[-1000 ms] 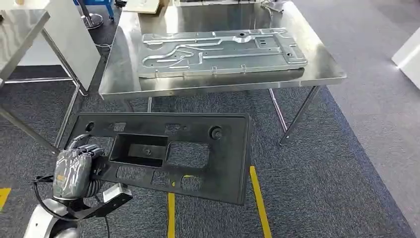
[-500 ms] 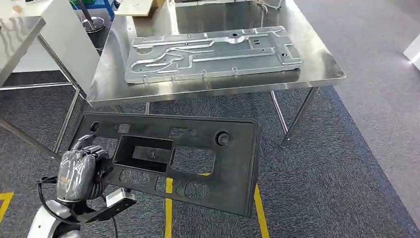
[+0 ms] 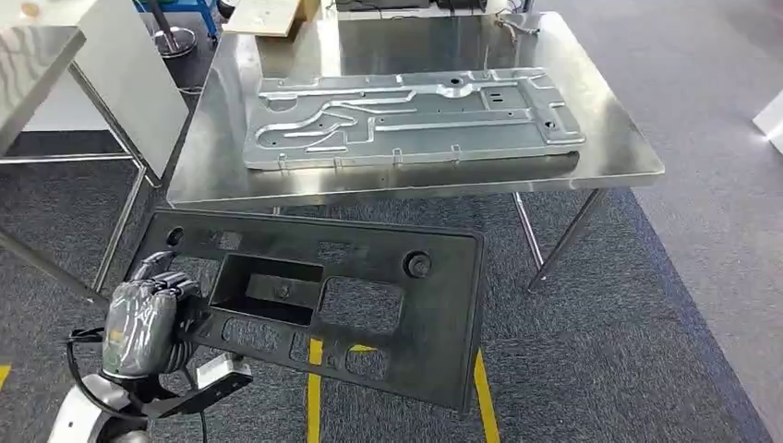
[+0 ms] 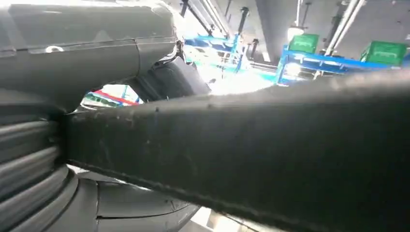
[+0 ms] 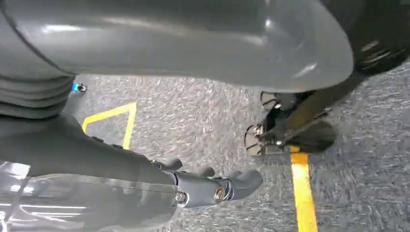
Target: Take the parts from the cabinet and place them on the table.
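So left hand (image 3: 140, 323) is wrapped around one short end of the black plastic panel (image 3: 369, 305), w/ the whole length sticking out sideways over the carpet, just short of the steel worktop (image 3: 609, 138) and lower than its edge. Wrist cam shows the panel edge (image 4: 241, 154) running right past the thumb, so the grip looks solid.

Handling guess: it's long, flat, full of cutouts, prob light but awkward. Held at one end like that it's going to want to droop or twist, and smooth plastic could slip if it swings. Better hold imo would be nearer the middle, e.g. the rim of the rectangular recess, or a second hand under the far end.

Right hand (image 5: 212, 188) hangs down by the floor, holding nothing, fingers loosely curled and apart.

Worktop already has the stamped metal plate (image 3: 415, 115) lying flat across most of it, so free room is basically the near strip + far end. No bins or trays on it as far as I can tell, just green bins on the shelving in the background.
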`<action>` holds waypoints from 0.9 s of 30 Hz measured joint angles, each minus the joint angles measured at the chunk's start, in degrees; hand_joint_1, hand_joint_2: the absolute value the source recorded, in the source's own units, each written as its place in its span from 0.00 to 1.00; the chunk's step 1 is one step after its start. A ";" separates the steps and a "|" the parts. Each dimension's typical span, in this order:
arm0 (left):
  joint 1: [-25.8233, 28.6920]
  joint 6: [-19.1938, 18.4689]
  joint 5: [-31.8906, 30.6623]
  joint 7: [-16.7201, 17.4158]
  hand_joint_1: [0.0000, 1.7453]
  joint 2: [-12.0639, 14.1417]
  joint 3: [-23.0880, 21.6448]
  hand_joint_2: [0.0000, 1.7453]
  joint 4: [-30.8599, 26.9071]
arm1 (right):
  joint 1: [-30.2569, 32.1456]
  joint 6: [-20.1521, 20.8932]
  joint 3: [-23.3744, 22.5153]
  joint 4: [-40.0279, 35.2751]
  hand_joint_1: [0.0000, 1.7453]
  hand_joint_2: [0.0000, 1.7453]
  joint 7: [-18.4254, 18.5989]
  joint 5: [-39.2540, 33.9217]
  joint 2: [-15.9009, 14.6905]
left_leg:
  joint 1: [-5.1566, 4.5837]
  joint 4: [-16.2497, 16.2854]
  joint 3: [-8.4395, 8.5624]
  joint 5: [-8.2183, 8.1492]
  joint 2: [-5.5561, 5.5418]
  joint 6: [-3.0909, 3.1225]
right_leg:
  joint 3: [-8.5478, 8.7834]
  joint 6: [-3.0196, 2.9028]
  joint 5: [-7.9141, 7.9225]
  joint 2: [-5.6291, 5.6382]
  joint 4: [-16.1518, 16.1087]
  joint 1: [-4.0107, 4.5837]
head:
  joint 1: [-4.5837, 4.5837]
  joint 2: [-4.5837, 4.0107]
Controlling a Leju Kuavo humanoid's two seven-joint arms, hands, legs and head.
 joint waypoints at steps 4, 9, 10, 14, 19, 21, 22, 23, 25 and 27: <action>0.14 0.00 0.02 0.00 1.00 0.00 -0.07 1.00 0.00 | 0.39 -0.02 0.00 0.00 0.00 0.00 0.00 0.00 0.09 | 0.27 0.02 2.96 -2.15 -0.23 -0.85 | 0.26 0.24 8.96 -0.04 -9.27 -0.40 | 0.00 0.00; 0.02 0.04 0.00 -0.02 1.00 0.02 -0.15 1.00 0.00 | 0.48 -0.02 0.00 0.00 0.00 0.00 0.02 0.00 0.09 | -0.10 0.96 4.35 -3.68 -0.15 -2.88 | 1.42 -1.66 12.04 0.07 -14.85 -0.21 | -0.02 0.00; 0.00 0.07 0.00 -0.02 1.00 0.02 -0.20 1.00 0.00 | 0.61 -0.02 0.00 0.00 0.00 0.00 0.02 0.00 0.09 | -0.06 0.81 4.97 -3.84 -0.16 -3.14 | 1.90 -2.21 11.74 0.11 -14.88 -0.12 | 0.00 0.00; -0.24 0.13 0.00 -0.02 1.00 0.18 -0.22 1.00 -0.09 | 0.46 0.00 0.02 0.00 0.00 0.00 0.00 0.00 -0.24 | 0.42 12.61 -1.45 -8.46 -0.02 -4.01 | 3.98 -3.36 10.72 0.11 -15.23 -0.23 | -0.02 0.00; 0.08 0.13 -0.04 0.04 1.00 0.35 -0.24 1.00 -0.09 | 0.53 0.02 0.37 0.00 0.00 0.00 0.00 -0.07 -0.50 | 0.28 10.29 -4.81 -3.88 -0.01 -3.32 | 6.75 -3.41 8.65 0.15 -15.22 0.36 | -0.02 0.00; 0.09 0.13 -0.07 0.04 1.00 0.37 -0.26 1.00 -0.11 | 0.53 0.02 0.48 0.00 0.00 0.00 0.00 -0.07 -0.48 | -0.33 2.67 -2.24 1.03 0.35 -1.65 | 7.74 -3.30 7.92 0.11 -15.36 0.39 | 0.02 0.00; 0.14 0.13 -0.09 0.02 1.00 0.35 -0.33 1.00 -0.11 | 0.41 0.15 0.50 -0.02 0.00 0.00 -0.02 -0.07 -0.50 | -0.83 3.51 -3.06 -2.25 0.46 -1.66 | 7.88 -2.92 7.80 0.26 -15.48 0.49 | 0.00 0.00; 0.10 0.17 -0.17 -0.04 1.00 0.37 -0.42 1.00 -0.24 | 0.18 0.17 0.50 -0.02 0.00 0.00 -0.04 -0.18 -0.61 | -1.06 2.67 -2.70 -3.52 0.16 -1.35 | 7.87 -2.22 7.38 0.19 -15.65 0.19 | 0.00 0.00; 0.25 0.20 -0.46 -0.26 1.00 0.39 -0.61 1.00 -0.50 | 0.35 0.17 0.63 -0.09 0.00 0.00 -0.04 -0.20 -0.61 | -1.13 0.89 -1.22 -1.65 -0.19 -0.30 | 8.77 -1.48 8.93 -0.06 -14.21 0.28 | 0.00 0.00; 0.26 0.22 -0.68 -0.44 1.00 0.42 -1.38 1.00 -0.83 | 0.21 0.15 0.83 -0.09 0.00 0.00 -0.09 -0.35 -0.61 | -0.60 0.01 0.67 -0.25 -0.04 0.45 | 8.69 -1.14 7.68 0.04 -11.84 0.11 | 0.00 0.00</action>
